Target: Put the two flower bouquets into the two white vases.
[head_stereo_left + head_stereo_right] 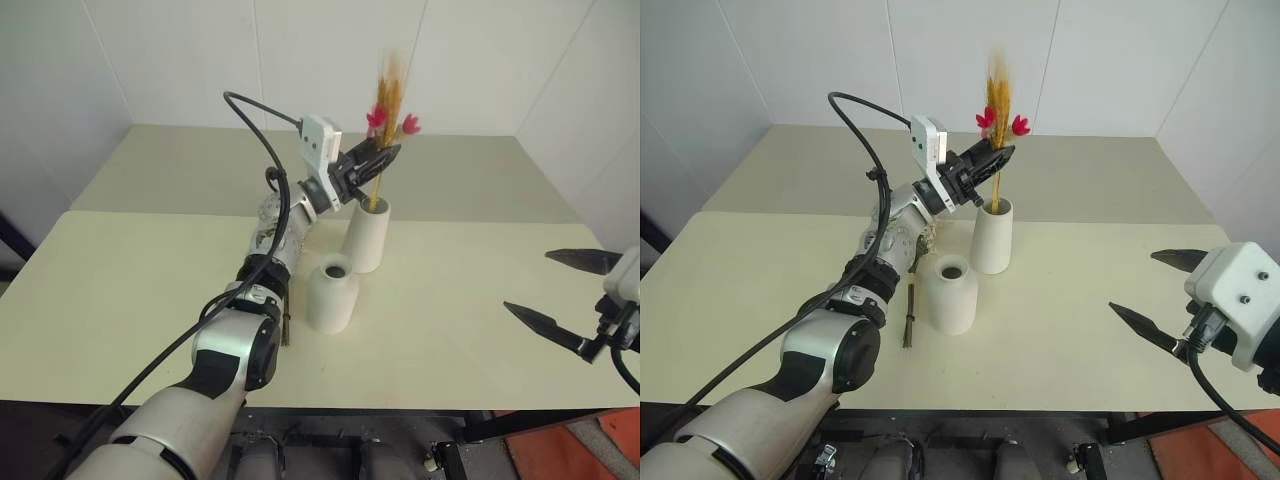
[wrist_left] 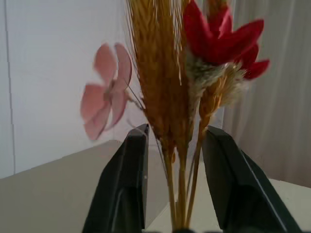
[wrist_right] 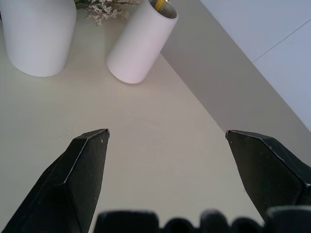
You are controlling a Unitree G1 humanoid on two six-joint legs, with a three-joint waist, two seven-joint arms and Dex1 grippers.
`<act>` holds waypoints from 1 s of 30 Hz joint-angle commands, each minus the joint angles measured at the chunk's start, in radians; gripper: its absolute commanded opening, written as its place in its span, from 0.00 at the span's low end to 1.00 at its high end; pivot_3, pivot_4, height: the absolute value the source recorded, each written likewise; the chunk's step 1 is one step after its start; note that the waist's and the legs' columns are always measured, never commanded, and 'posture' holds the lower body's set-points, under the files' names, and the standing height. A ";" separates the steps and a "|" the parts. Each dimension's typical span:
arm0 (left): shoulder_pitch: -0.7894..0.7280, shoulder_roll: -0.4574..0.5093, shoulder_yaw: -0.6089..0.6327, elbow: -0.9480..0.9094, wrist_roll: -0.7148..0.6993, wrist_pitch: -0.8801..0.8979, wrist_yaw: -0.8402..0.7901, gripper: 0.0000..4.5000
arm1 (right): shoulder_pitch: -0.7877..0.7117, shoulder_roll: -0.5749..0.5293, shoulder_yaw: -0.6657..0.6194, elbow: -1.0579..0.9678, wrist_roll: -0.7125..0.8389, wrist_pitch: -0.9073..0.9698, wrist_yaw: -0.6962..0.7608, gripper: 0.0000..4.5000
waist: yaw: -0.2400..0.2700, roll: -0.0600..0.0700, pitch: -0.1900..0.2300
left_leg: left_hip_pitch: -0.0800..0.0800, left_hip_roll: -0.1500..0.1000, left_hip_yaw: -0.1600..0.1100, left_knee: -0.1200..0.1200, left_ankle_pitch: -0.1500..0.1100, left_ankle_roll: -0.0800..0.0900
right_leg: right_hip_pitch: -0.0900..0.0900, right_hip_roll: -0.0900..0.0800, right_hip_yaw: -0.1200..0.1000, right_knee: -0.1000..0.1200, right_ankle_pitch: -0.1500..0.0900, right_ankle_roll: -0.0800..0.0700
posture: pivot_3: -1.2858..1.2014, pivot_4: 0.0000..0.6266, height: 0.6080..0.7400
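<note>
The left tool point(image 1: 992, 163) stood spread around the wheat bouquet point(image 1: 997, 120) in the tall vase point(image 1: 991, 236); withdrawing could snag stems and tip it. The right tool point(image 1: 1158, 294) hung spread.

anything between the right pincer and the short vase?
Nothing: bare tabletop runs from the right pincer to the short vase, as the right eye view shows. The tall vase stands behind that line.

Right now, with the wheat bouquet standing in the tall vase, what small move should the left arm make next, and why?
Probably draw the left claw straight back off the stems. The wheat bouquet already stands in the tall vase, and the left wrist view shows the fingers parted on either side of the stems, so a sideways move could tip it.
</note>
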 commanded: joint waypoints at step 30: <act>0.051 0.492 -0.301 -0.816 -0.153 1.801 0.535 1.00 | -0.074 -0.051 0.066 0.103 -0.026 -0.059 0.030 1.00 | -0.024 0.001 0.000 | 0.002 0.000 -0.003 0.000 0.000 0.000 | -0.001 0.000 0.000 0.005 -0.002 0.000 | 0.52 0.24 1.00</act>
